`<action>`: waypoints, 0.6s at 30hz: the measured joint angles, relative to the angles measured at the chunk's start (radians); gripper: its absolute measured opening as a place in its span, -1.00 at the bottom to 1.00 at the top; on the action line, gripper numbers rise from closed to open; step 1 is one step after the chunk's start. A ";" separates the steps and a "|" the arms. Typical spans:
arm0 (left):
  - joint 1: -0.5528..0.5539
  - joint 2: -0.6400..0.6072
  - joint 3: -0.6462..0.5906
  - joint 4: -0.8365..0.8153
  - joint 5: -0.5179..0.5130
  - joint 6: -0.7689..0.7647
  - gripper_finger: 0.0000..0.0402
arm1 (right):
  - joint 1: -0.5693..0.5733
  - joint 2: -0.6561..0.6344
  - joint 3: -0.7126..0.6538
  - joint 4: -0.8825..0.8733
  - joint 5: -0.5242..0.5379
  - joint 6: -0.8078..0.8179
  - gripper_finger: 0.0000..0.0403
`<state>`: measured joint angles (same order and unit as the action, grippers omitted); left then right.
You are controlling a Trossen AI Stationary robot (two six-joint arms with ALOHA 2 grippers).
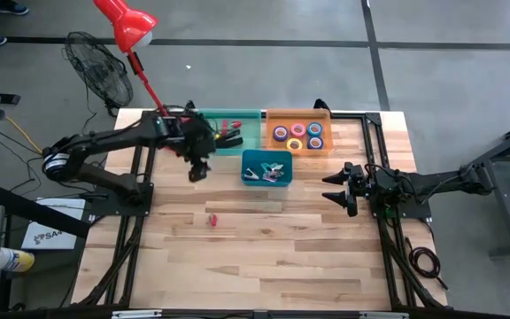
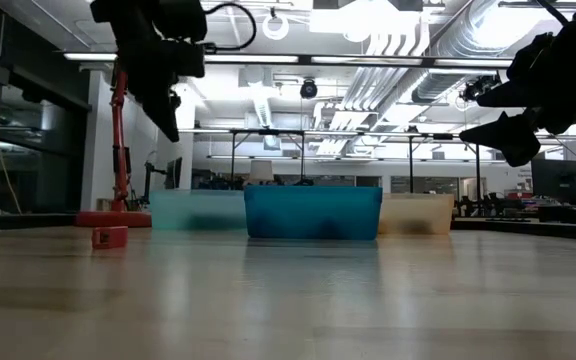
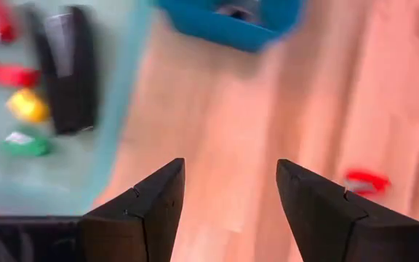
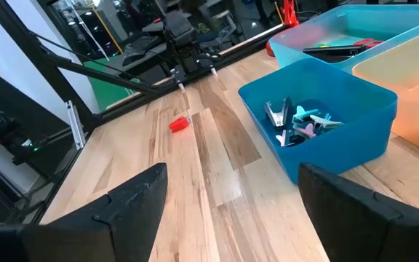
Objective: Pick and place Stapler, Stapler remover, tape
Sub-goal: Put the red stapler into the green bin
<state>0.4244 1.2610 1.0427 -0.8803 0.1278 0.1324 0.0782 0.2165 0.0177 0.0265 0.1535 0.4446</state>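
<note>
The black stapler (image 3: 68,69) lies in the pale teal tray (image 1: 251,133) at the table's far side, among small red, yellow and green items. Tape rolls (image 1: 297,135) sit in the orange bin (image 1: 324,146). Staple removers (image 4: 297,120) lie in the blue bin (image 1: 266,168). A small red item (image 1: 211,218) rests on the bare wood. My left gripper (image 3: 228,167) hangs open above the table just near-left of the blue bin, touching nothing. My right gripper (image 4: 231,171) waits open, raised off the table to the right of the blue bin.
The three bins stand close together at the table's far middle. A red lamp (image 1: 127,27) on a pole stands on the table near its far left corner, and a fan (image 1: 100,66) stands beyond it. Bare wood stretches across the near half of the table (image 1: 264,266).
</note>
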 joint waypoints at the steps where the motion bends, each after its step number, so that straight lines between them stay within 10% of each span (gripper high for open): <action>1: -0.020 0.000 -0.003 -0.007 0.016 0.024 0.06 | 0.000 0.000 0.000 0.000 0.000 0.000 0.48; 18: -0.370 0.000 -0.103 -0.055 0.008 0.521 0.07 | 0.000 0.000 0.000 0.000 0.000 0.000 0.48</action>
<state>0.0549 1.2610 0.9393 -0.9350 0.1359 0.6538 0.0782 0.2165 0.0177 0.0267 0.1534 0.4446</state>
